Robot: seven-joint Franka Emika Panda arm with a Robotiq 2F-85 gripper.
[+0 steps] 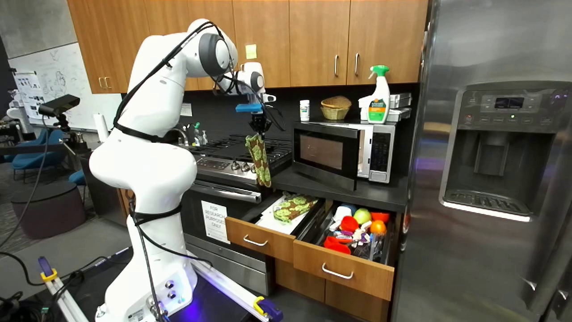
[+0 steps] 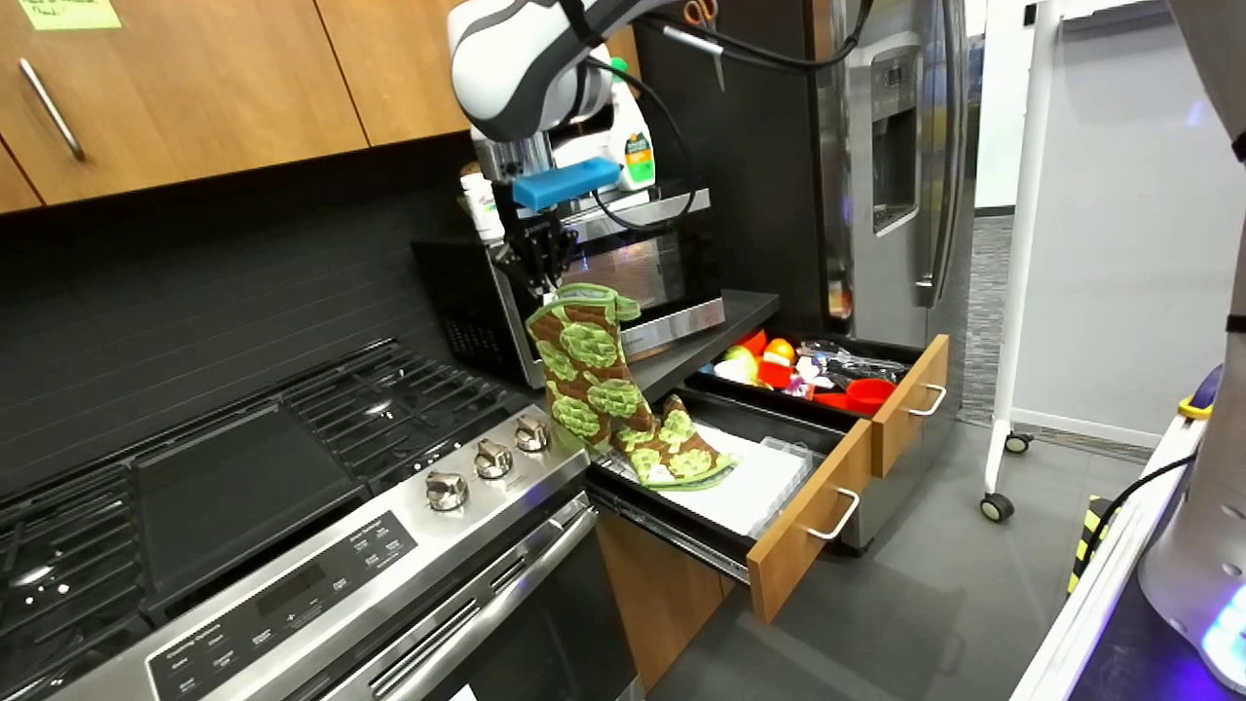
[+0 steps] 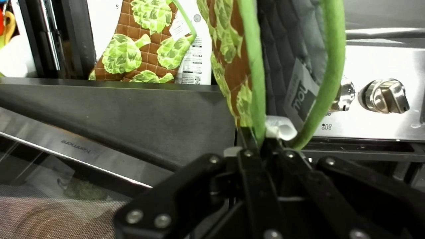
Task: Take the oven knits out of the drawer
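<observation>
Two oven knits show, both brown with green artichoke print and green trim. My gripper (image 1: 259, 130) is shut on the cuff edge of the held oven knit (image 1: 259, 161), which hangs down by the counter edge and stove front. The held knit also shows in an exterior view (image 2: 589, 375) and, with its grey lining open, in the wrist view (image 3: 232, 49). The fingertips (image 3: 260, 141) pinch its green trim. The second oven knit (image 1: 292, 208) lies on white paper in the open drawer (image 1: 259, 238); it also shows in an exterior view (image 2: 689, 461) and the wrist view (image 3: 142, 46).
A second open drawer (image 1: 342, 268) with red and orange items and utensils is beside it. A microwave (image 1: 321, 150) with its door ajar stands on the counter (image 1: 375, 193). The stove (image 2: 253, 467) is on the opposite side, with knobs (image 2: 494, 458). Wall cabinets (image 1: 319, 42) hang above.
</observation>
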